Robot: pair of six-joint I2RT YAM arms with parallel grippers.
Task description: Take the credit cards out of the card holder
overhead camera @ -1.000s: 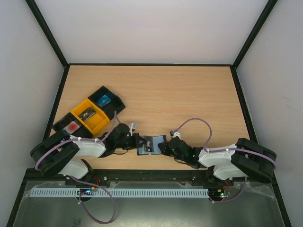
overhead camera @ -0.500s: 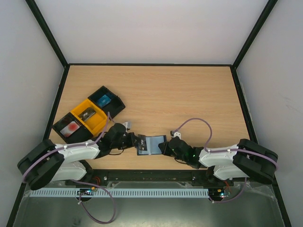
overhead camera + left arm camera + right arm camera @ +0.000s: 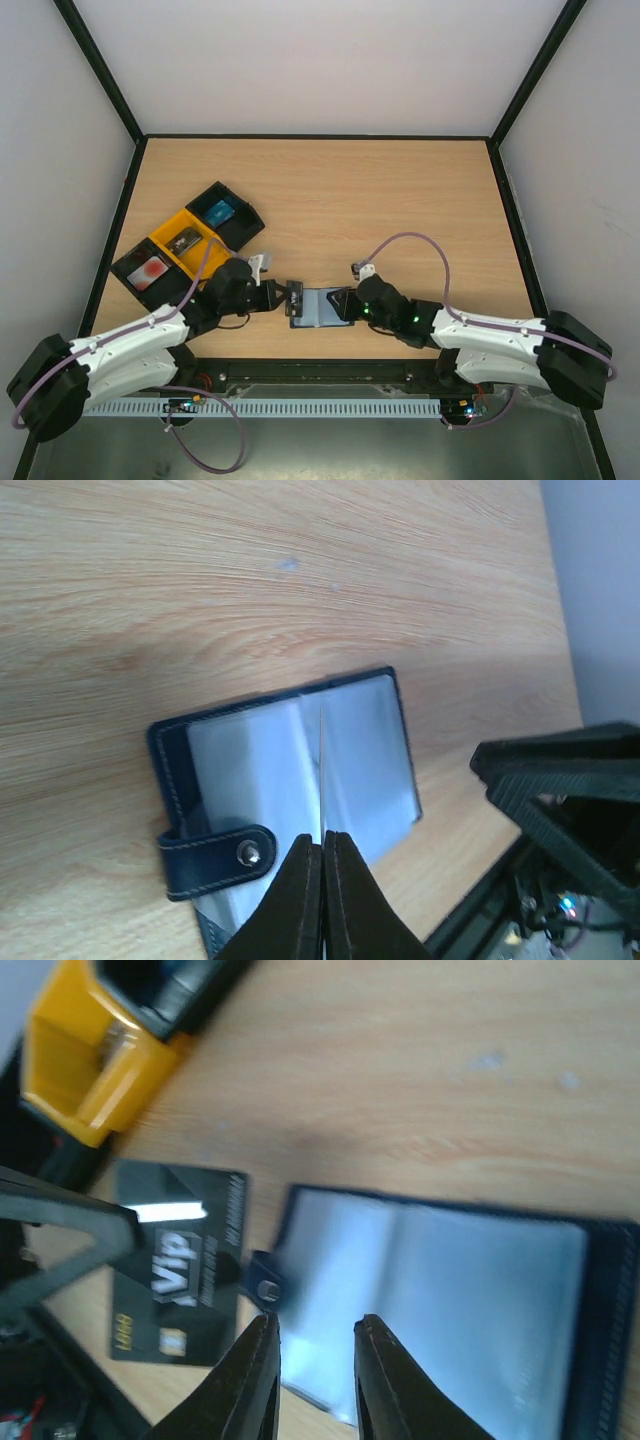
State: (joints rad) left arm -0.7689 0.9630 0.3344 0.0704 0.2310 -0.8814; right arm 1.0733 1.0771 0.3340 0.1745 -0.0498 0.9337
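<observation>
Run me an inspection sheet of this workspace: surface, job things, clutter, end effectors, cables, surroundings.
Surface: light wooden table, no spills seen.
Job's things: dark navy folding card holder lies open; black plastic VIP card is out, by its tab end.
Clutter: black and yellow open trays at left, sorted cards inside.
End effectors: left end effector shut on the black card; right end effector slightly open over the holder.
Cables: purple cables loop along both arms, off the holder.
Surroundings: white walls, black frame; white slotted strip and small wired electronics along the front.
</observation>
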